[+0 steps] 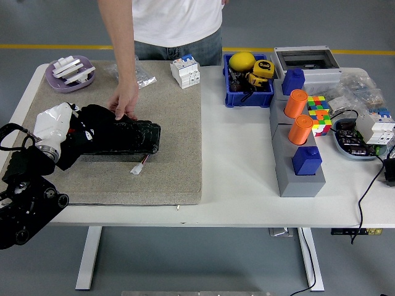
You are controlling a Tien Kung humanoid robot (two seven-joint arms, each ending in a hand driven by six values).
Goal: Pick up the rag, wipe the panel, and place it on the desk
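One left hand [62, 132] presses the black rag [92, 123] onto the panel [133, 137].

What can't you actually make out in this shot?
- Head view: the left hand and dark rag blend into the black panel, hiding its fingers and the grip.
- The right arm lies outside the frame.
- The person's hand covers the panel's far edge.
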